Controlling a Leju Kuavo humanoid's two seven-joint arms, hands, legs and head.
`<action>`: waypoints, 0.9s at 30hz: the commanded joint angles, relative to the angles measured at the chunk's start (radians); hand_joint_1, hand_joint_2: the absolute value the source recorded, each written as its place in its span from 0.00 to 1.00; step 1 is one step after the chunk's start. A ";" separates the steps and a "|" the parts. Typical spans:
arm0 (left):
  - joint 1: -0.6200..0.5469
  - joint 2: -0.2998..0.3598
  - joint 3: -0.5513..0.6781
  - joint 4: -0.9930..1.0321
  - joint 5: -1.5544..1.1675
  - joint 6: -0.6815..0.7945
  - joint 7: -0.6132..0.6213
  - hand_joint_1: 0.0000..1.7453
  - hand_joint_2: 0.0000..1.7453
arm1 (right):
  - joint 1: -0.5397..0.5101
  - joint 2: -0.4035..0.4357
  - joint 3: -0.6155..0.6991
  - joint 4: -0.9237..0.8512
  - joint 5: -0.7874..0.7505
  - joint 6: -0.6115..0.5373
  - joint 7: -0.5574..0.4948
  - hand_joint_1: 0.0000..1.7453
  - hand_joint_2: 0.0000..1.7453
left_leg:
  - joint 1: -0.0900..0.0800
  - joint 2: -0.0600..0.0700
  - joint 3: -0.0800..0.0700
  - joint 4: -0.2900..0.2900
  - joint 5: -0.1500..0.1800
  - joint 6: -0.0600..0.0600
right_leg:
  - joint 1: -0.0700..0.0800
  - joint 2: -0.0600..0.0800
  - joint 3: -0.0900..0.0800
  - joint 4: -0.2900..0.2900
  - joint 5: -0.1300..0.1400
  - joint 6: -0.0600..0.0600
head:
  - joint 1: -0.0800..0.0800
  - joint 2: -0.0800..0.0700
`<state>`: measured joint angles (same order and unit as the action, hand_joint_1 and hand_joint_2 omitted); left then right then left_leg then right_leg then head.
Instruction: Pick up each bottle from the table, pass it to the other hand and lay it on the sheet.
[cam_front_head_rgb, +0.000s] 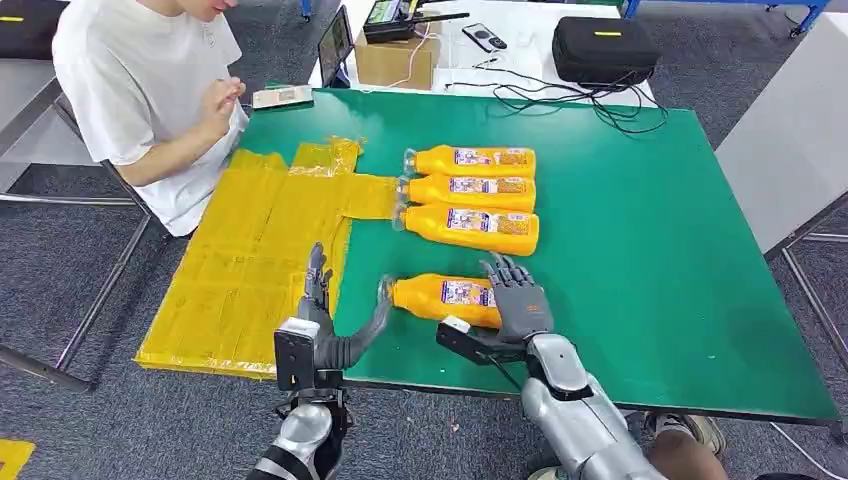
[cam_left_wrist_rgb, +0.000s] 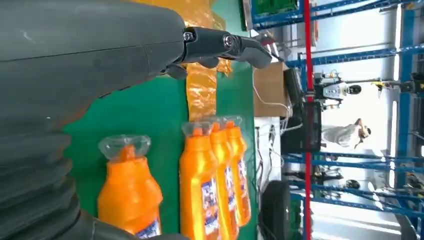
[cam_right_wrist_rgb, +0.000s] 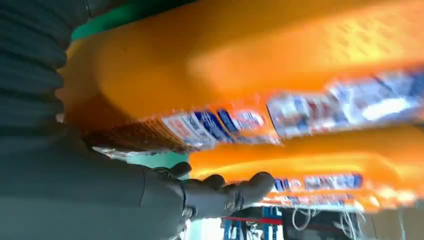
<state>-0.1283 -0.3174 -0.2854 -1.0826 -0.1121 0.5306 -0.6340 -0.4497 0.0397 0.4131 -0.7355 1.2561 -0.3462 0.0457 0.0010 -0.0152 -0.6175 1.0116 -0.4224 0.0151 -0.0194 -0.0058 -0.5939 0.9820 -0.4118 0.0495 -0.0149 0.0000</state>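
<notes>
- Risk: the nearest bottle lies on its side on the green table; a loose grasp by the right hand could let it roll or slip.
- Right hand: open at the bottle's base end, not yet holding it.
- Left hand: fingers spread, empty, just beside the cap, near the yellow sheet.
- Three more bottles lie beyond.

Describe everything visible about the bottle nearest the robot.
The near bottle is orange plastic with a clear cap and a blue-and-white label, lying on its side on the green table, cap toward the yellow sheet. It lies apart from the row of three bottles beyond it. The right robot hand hovers at its base end, fingers spread; it does not grip yet. The left robot hand hangs open just beside the cap, not clearly touching.
</notes>
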 joint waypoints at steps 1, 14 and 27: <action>0.007 -0.005 0.070 -0.007 -0.020 -0.007 0.016 0.00 1.00 | -0.076 -0.021 0.088 0.108 0.022 0.116 0.056 0.00 1.00 | 0.001 0.001 0.003 0.000 -0.001 -0.001 | 0.001 0.000 0.004 -0.001 -0.001 -0.002 | 0.000 0.000; -0.063 -0.022 0.089 0.103 0.005 -0.050 -0.005 0.00 1.00 | -0.225 -0.082 0.171 0.326 -0.086 0.434 -0.063 1.00 1.00 | 0.001 0.000 0.009 -0.001 0.001 0.000 | 0.002 -0.001 0.009 -0.003 0.001 -0.002 | 0.000 0.000; -0.038 -0.002 0.058 0.050 0.068 -0.044 -0.046 0.00 1.00 | -0.069 -0.066 0.016 0.087 -0.517 0.247 -0.406 1.00 1.00 | 0.001 -0.001 0.015 -0.001 0.001 0.001 | 0.002 -0.001 0.017 -0.005 0.001 -0.001 | 0.000 0.000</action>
<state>-0.1507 -0.3285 -0.2262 -1.0430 -0.0591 0.4734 -0.6767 -0.6745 -0.0366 0.5184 -0.5196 0.9061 0.0094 -0.2611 0.0004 -0.0153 -0.6037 1.0116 -0.4217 0.0168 -0.0198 -0.0050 -0.5802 0.9796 -0.4107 0.0506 -0.0149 0.0000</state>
